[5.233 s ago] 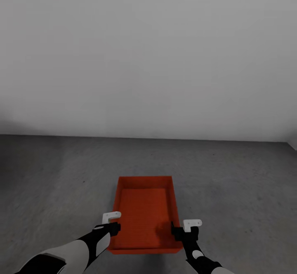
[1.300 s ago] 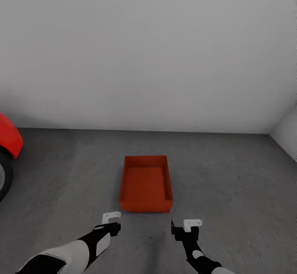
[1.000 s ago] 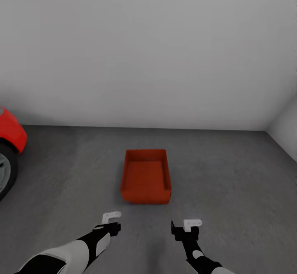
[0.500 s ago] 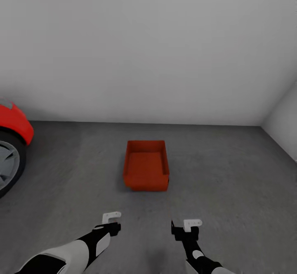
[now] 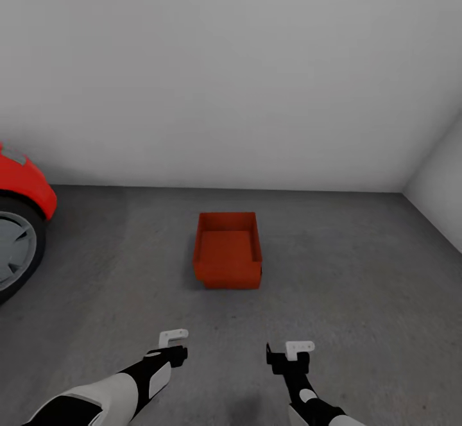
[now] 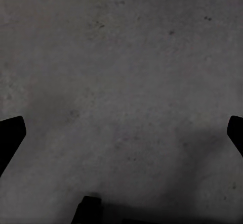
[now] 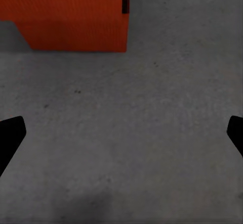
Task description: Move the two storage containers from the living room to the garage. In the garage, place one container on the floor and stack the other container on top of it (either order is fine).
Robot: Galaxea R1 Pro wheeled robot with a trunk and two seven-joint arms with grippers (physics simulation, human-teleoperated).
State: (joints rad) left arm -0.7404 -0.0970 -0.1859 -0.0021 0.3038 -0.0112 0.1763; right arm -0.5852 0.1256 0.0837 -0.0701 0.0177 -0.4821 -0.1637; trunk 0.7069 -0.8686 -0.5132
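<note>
One orange-red storage container (image 5: 228, 256) sits upright and lidless on the dark grey garage floor (image 5: 359, 272), ahead of both arms and touched by neither. In the right wrist view its near wall (image 7: 66, 16) stands beyond the fingers. My left gripper (image 5: 176, 354) hovers low over bare concrete, open and empty; the left wrist view has its dark fingertips (image 6: 10, 135) far apart. My right gripper (image 5: 285, 360) is likewise open and empty, its fingertips (image 7: 10, 133) wide apart, the container ahead of it.
A red car (image 5: 22, 188) with a grey wheel (image 5: 13, 253) stands at the left edge. A plain pale wall (image 5: 231, 73) closes the far side, and a second wall (image 5: 443, 195) meets it at the right corner. Bare concrete stretches between me and the container.
The whole view has pulled back: the container, held between both grippers five seconds ago, now lies farther ahead on the floor. More of the red car shows at the left.
</note>
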